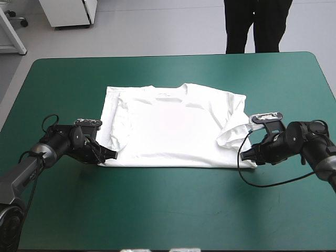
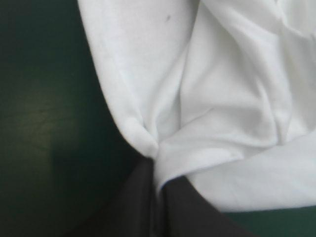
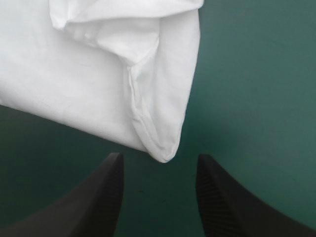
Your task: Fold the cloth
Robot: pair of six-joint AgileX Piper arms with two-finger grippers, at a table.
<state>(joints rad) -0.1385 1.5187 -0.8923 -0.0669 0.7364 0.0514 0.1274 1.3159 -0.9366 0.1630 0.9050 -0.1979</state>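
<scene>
The white T-shirt (image 1: 173, 126) lies spread on the teal-green table cover, folded once so its near edge runs straight, collar toward the far side. My left gripper (image 1: 111, 153) sits at the shirt's near left corner, shut on the T-shirt (image 2: 207, 98); the cloth bunches up where the black fingers (image 2: 173, 207) meet. My right gripper (image 1: 244, 154) moves above the near right corner, open. In the right wrist view the folded corner (image 3: 163, 148) of the shirt points into the gap just ahead of my right gripper (image 3: 159, 170), not touching either finger.
Bare teal-green cover (image 1: 173, 210) stretches between the shirt and the table's near edge. A sleeve (image 1: 233, 131) is folded over on the shirt's right side.
</scene>
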